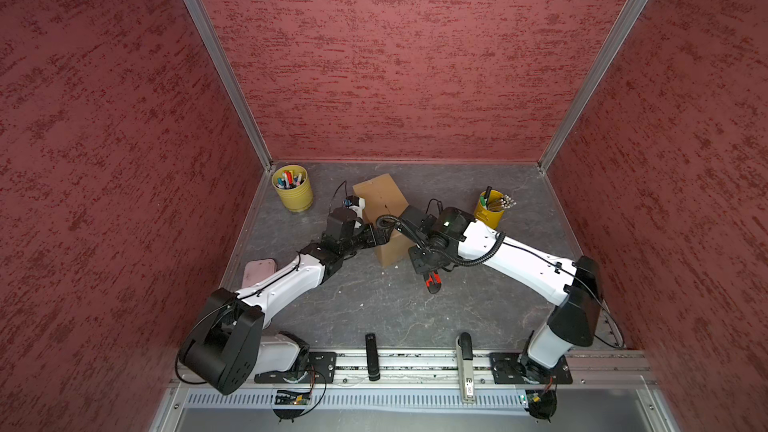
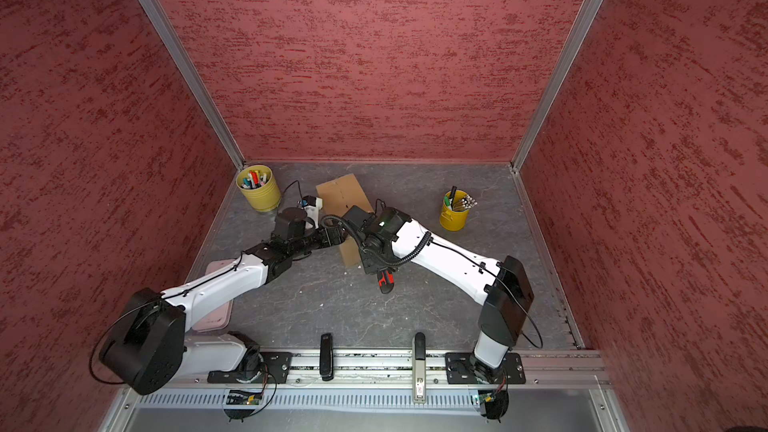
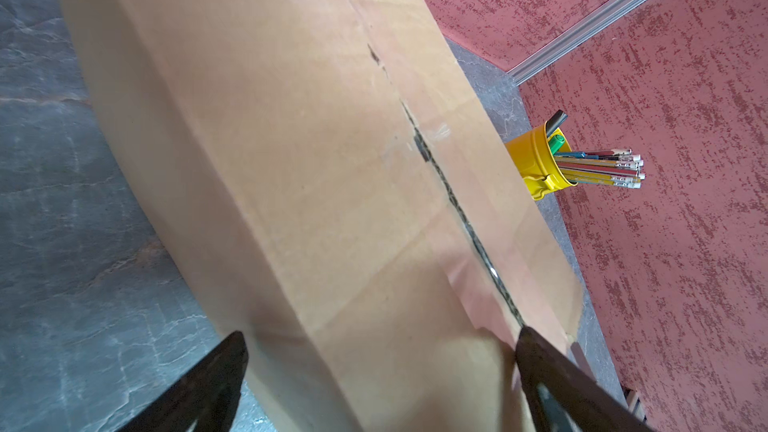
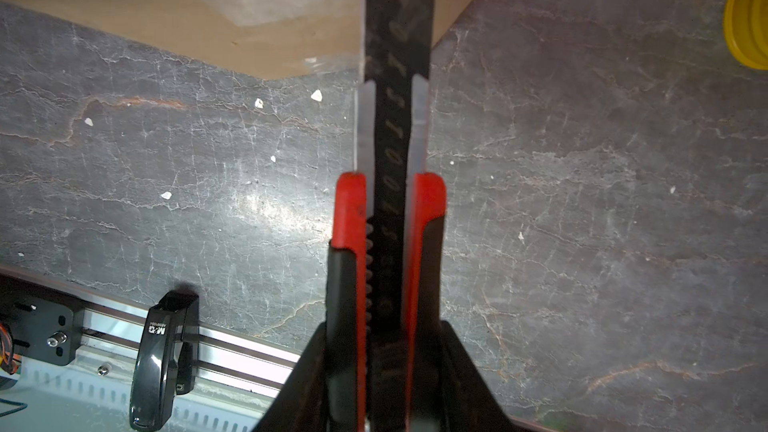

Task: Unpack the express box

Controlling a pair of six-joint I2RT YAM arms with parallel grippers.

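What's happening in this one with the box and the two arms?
The left gripper, jaws wide open, straddles a top edge of the express box. The right gripper is shut on a red and black utility knife, blade out, by the box's near end. The flaps lie closed, with a dark slit along the centre seam; nothing is out yet.

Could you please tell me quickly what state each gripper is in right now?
Left gripper: open, jaws astride the express box edge.
Right gripper: closed on a red-and-black utility knife.
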